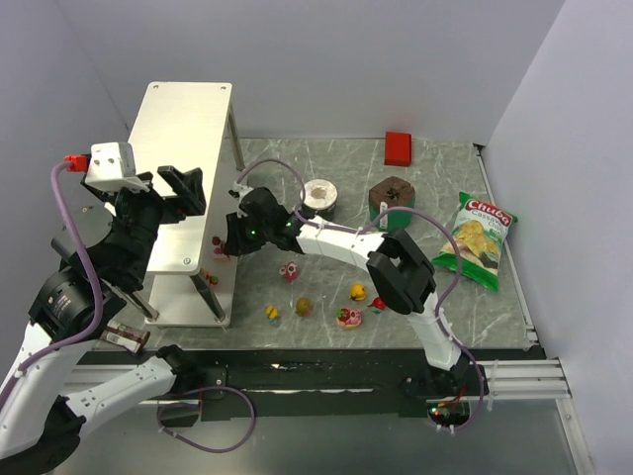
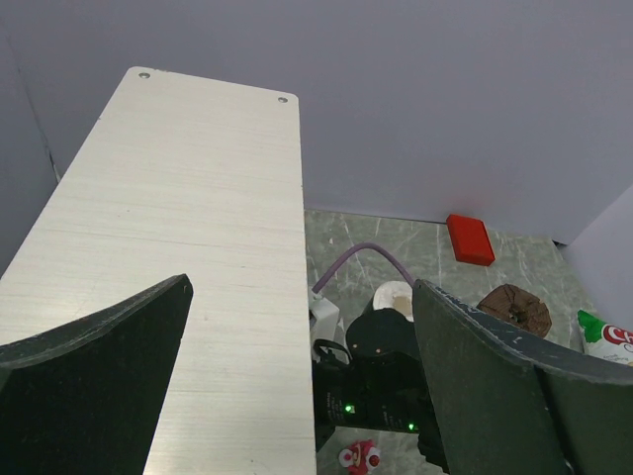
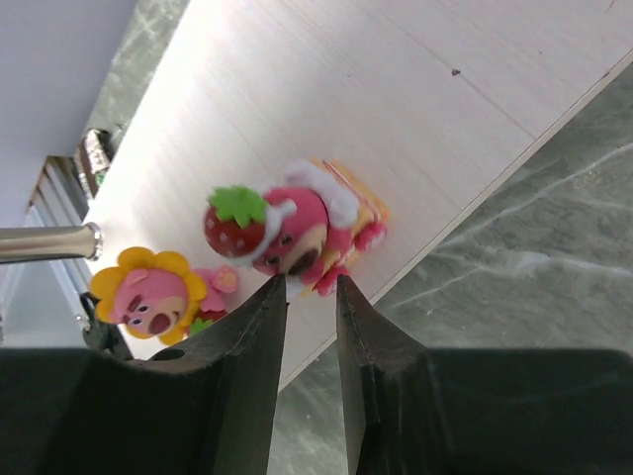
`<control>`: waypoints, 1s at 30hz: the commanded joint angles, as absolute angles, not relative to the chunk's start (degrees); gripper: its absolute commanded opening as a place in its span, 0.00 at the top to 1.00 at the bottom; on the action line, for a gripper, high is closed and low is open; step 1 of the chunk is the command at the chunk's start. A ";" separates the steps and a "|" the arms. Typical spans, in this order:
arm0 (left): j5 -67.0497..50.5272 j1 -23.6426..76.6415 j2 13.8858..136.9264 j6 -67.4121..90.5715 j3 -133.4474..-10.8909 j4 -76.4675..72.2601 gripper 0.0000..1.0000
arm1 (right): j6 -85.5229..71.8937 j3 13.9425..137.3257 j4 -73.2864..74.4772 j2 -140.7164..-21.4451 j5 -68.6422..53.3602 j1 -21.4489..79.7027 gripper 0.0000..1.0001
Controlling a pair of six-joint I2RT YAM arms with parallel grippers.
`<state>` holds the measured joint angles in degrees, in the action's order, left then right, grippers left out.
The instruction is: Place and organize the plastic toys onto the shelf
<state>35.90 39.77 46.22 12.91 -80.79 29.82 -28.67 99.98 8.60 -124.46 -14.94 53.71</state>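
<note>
My right gripper [image 3: 311, 282] is slightly open, with a pink strawberry-hat toy [image 3: 297, 226] just beyond the fingertips over the lower tier of the shelf [image 3: 396, 99]. A pink toy with a yellow sunflower ruff [image 3: 148, 292] stands on that tier just to its left. From above, the right gripper [image 1: 224, 243] is at the shelf's right side, under the top board [image 1: 183, 129]. Several more toys lie on the table: pink-red [image 1: 290, 271], yellow [image 1: 272, 312], orange [image 1: 304, 306], yellow [image 1: 358, 292], pink [image 1: 347, 318]. My left gripper [image 2: 302, 376] hangs open over the bare top board [image 2: 178, 218].
A white cup [image 1: 319, 196] and a brown cup [image 1: 392, 196] stand behind the toys. A red block [image 1: 398, 148] lies at the back and a green chip bag [image 1: 476, 240] at the right. The right arm's purple cable loops over the table beside the shelf.
</note>
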 commanded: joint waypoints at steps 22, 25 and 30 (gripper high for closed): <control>36.91 39.64 46.49 12.04 -81.21 28.65 0.01 | -27.95 103.97 8.88 -127.00 -13.98 53.61 0.68; 36.83 39.64 46.49 12.30 -81.12 28.83 0.01 | -27.07 104.68 8.97 -127.62 -13.19 53.52 0.69; 36.74 39.64 46.58 12.57 -80.95 28.83 0.01 | -26.28 105.64 9.05 -128.76 -12.48 53.35 0.71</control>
